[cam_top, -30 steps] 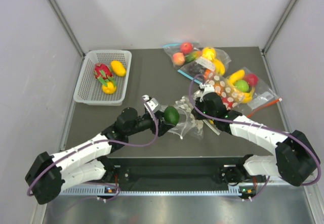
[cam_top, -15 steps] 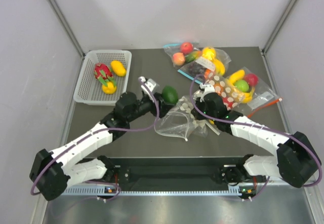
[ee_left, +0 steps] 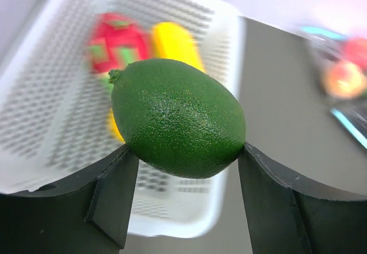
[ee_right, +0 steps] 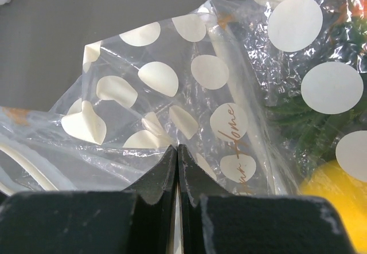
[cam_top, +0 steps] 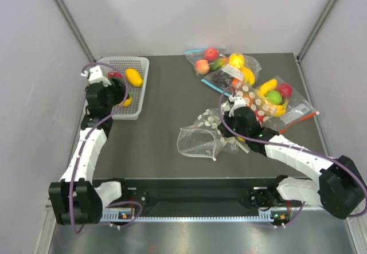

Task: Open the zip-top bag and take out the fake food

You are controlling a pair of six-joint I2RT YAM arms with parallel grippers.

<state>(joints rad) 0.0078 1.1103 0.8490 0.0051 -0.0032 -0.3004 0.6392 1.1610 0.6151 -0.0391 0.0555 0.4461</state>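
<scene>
The polka-dot zip-top bag (cam_top: 198, 140) lies crumpled and see-through at the table's middle, with no food showing in it. My right gripper (cam_top: 227, 115) is shut on its edge; in the right wrist view the jaws (ee_right: 176, 149) pinch the dotted plastic (ee_right: 172, 76). My left gripper (cam_top: 113, 86) is at the white basket (cam_top: 97, 109) on the far left, shut on a green avocado (ee_left: 178, 125) held over the basket (ee_left: 189, 222). A red fruit with green leaves (ee_left: 117, 42) and yellow pieces (ee_left: 172, 39) lie in the basket.
Other bags of toy fruit lie at the back right: an undotted one (cam_top: 209, 59), a dotted one showing orange (cam_top: 252, 102) right behind my right gripper, and one with a banana and green fruit (cam_top: 275, 96). Grey walls close in both sides.
My left arm swung from the table's middle up and left to the basket, carrying the avocado. The bag, emptied, stayed open. My right gripper kept its hold, barely moving.
</scene>
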